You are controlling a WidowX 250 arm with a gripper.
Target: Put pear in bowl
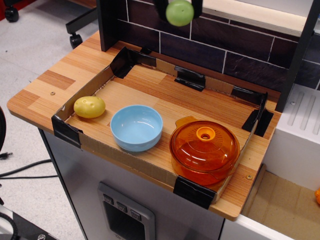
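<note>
The light-green pear (pixel 179 12) hangs high above the back of the tray, held between the two black fingers of my gripper (pixel 179 11). Only the finger ends show at the top edge; the rest of the arm is out of frame. The gripper is shut on the pear. The light blue bowl (pixel 136 127) sits empty at the front of the tray, well below and to the front left of the pear.
A yellow potato-like fruit (pixel 89 106) lies at the tray's left corner. An orange transparent lidded pot (pixel 204 149) stands right of the bowl. The cardboard tray rim (pixel 118 156) has black corner clips. A dark tiled wall (pixel 235 50) stands behind.
</note>
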